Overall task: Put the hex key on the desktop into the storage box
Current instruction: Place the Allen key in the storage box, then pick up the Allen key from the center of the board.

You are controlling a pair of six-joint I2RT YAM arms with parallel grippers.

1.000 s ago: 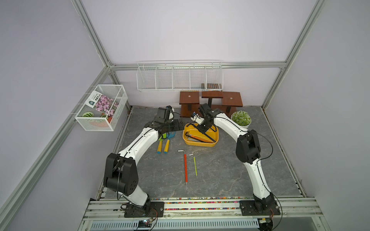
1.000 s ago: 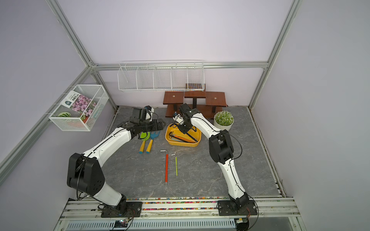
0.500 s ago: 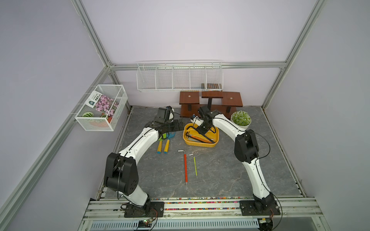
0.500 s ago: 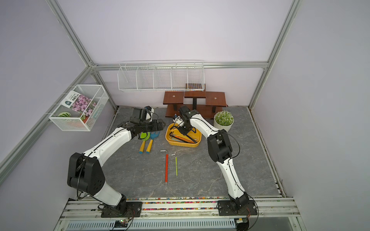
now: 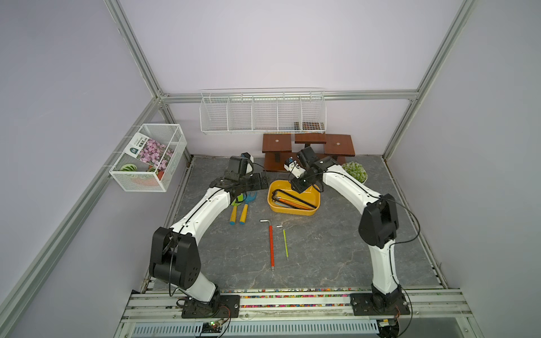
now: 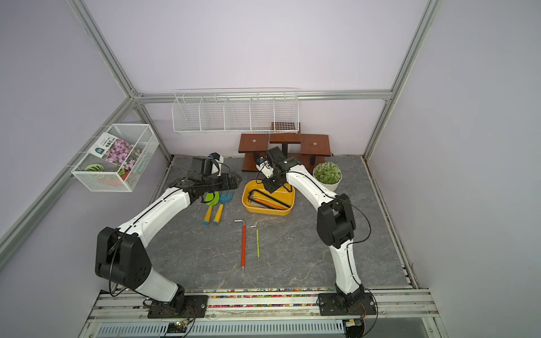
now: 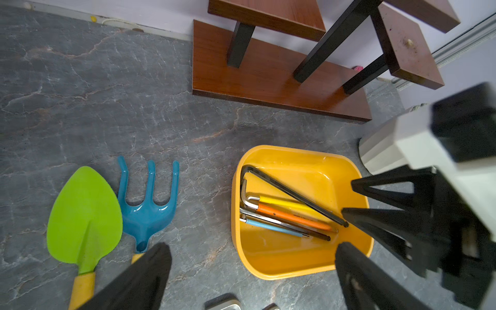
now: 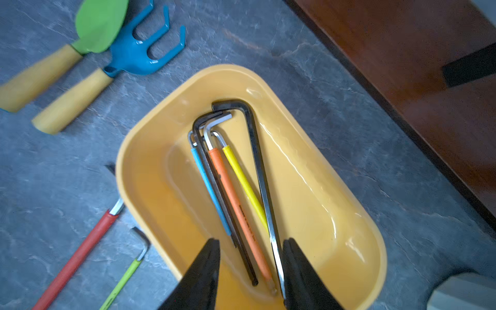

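**Bimanual cell during hex-key sorting.** The right fingers (image 8: 206, 271) hang over the storage box (image 5: 289, 211), toward the end where the shaft tips lie. They are parted to a moderate gap and closed on nothing, and the shafts beneath them lie free on the box floor. Five keys rest inside with their bent heads gathered at one end: a large black hex key (image 8: 259, 171) set diagonally, a yellow-sleeved key (image 8: 243, 182), an orange-sleeved key (image 8: 228, 185), a blue-sleeved key (image 8: 209, 188) and a thinner dark key (image 8: 249, 267). Two pieces are not yet stored. A red-sleeved hex key (image 5: 271, 243) and a green-sleeved hex key (image 5: 285, 243) lie side by side, not touching, on the desk (image 5: 336, 257) near the box, short arms toward it. The left fingers (image 7: 139, 279) stand wide and empty beside the box, above the green trowel (image 7: 84, 214) and blue rake (image 7: 147, 214). They are probably parked there to leave the right arm's path open. The task appears well past halfway. A thin shaft lying flat on the hard desk would need a fingertip pinch squarely across its sleeve.
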